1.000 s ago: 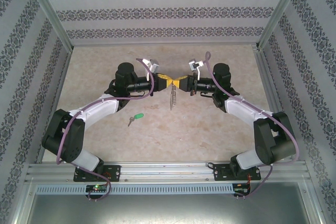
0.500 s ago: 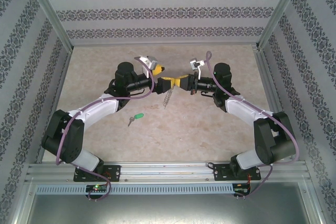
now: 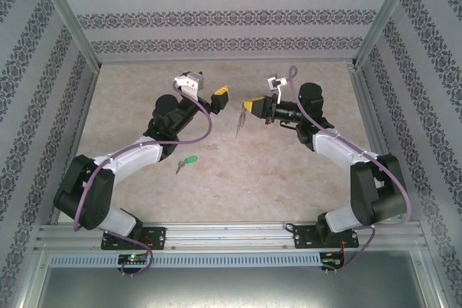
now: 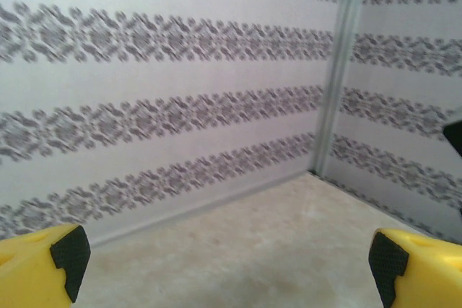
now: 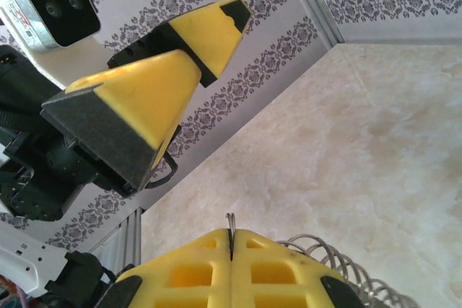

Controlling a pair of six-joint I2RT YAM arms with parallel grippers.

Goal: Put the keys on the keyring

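Task incomplete. The key lies on the tabletop, well apart from the keyring, which hangs pinched in the right gripper jaws. The left gripper jaws stand spread and empty. Change since the earlier frame: the left gripper has released the keyring and withdrawn; the key is unmoved.

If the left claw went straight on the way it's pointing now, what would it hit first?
Probably the patterned back wall. The open left claw faces it, with nothing in between in its wrist view; depth is hard to judge.
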